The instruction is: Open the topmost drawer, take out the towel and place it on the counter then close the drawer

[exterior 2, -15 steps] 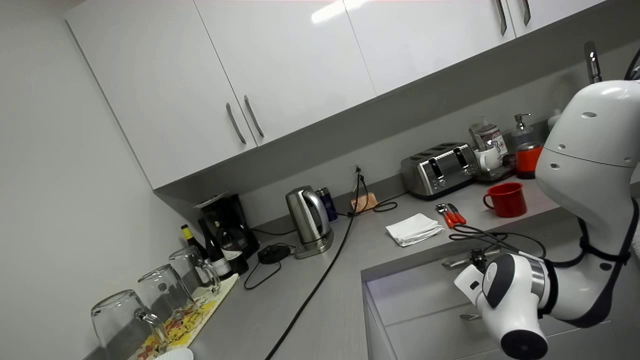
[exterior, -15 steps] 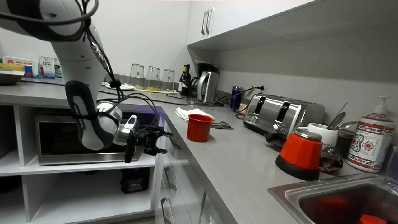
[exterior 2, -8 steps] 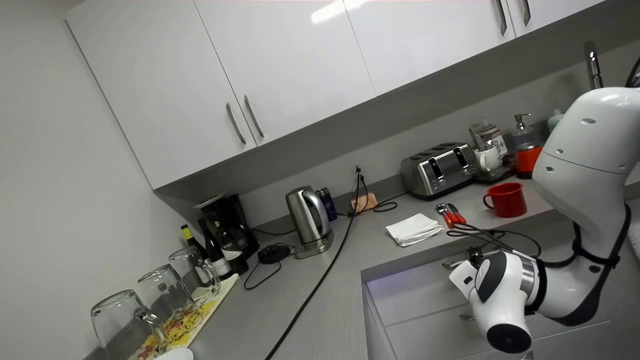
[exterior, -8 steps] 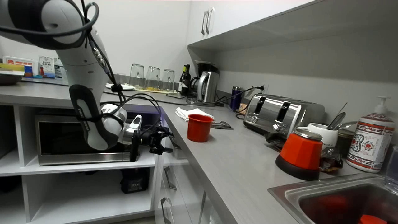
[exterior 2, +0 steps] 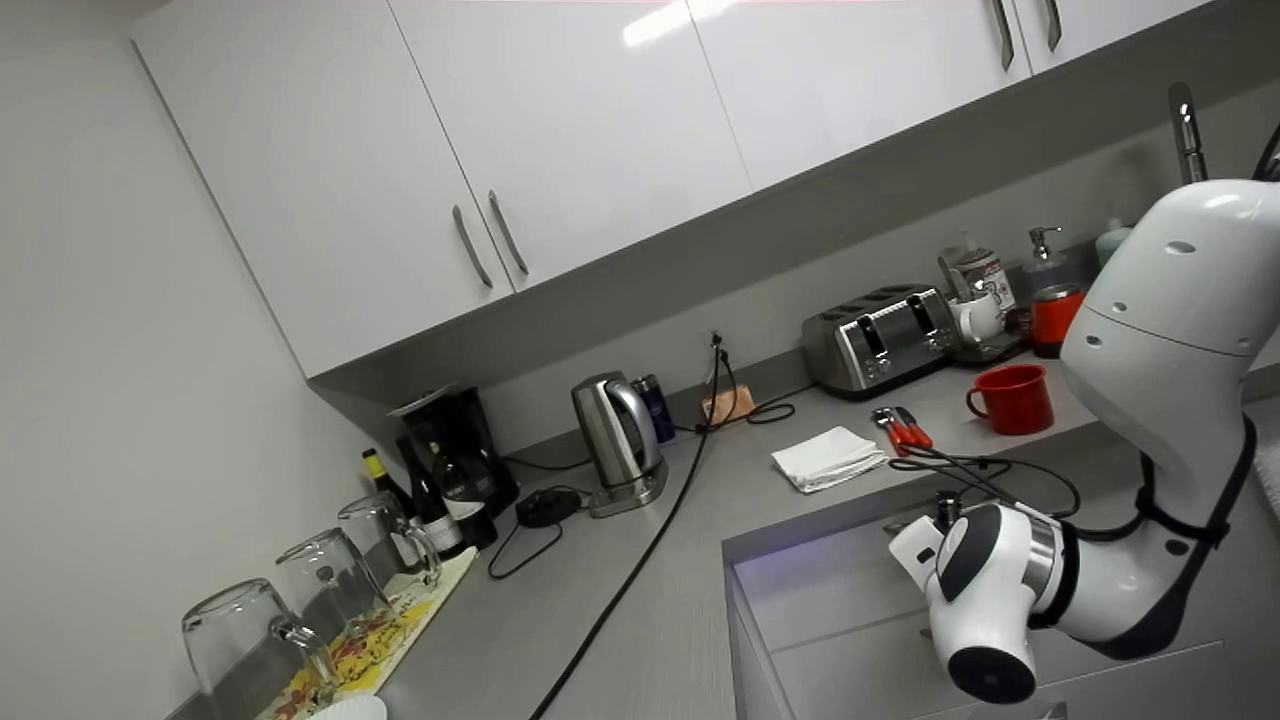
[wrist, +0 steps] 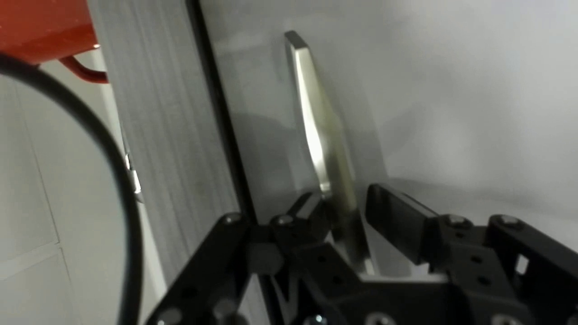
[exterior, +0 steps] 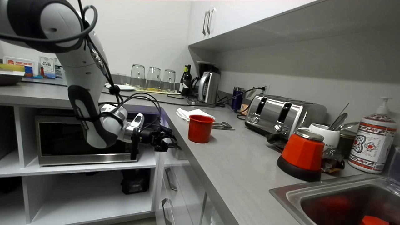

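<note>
Landmark: red cup (exterior: 200,128), upright on the grey counter (exterior: 237,175), close to the front edge. Gripper (wrist: 344,198), black, two-fingered: lower than the cup, at the cabinet face; fingers (wrist: 399,221) parted, one to either side of the silver bar handle (wrist: 325,144), with a gap visible along one side of the bar; nothing held. Whether the nearer finger touches the metal cannot be told. Topmost drawer (wrist: 451,90), white front: beneath the counter edge by the cup, to all appearance closed. Change within the last second: gripper moved up slightly and in towards the cabinet; the handle, visible past the fingertips then, is now partly covered by them. Cup unmoved. Meaning for the task, as judged: approach all but complete; grip on the handle and outward pull next due; removal of the towel, laying down and closing all outstanding. Towel: not in view; presumably inside the drawer below the cup. White folded cloth (exterior 2: 828,460): on the counter, left of the cup in an exterior view, past the red-handled utensils (exterior 2: 916,430); probably a separate item, not the one to be fetched. Risk, as judged: slim, tapered bar, liable to slip from a shallow hold when pulled.
</note>
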Available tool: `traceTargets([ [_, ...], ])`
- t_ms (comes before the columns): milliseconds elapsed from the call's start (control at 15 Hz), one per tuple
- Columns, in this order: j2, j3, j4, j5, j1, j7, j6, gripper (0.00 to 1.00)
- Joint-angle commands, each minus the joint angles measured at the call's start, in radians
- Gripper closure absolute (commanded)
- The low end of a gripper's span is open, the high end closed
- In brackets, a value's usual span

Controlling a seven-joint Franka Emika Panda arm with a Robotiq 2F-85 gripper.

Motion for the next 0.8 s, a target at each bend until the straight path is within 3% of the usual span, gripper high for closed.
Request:
traceTargets([
  [0, 0.040, -0.027, 0.071, 0.039, 0.025, -0.027, -0.031, 0.99],
  [400, 0.053, -0.040, 0.077, 0.051, 0.054, -0.013, -0.084, 0.98],
  [733, 0.001, -0.058, -0.041, -0.012, 0.089, 0.001, -0.047, 0.98],
])
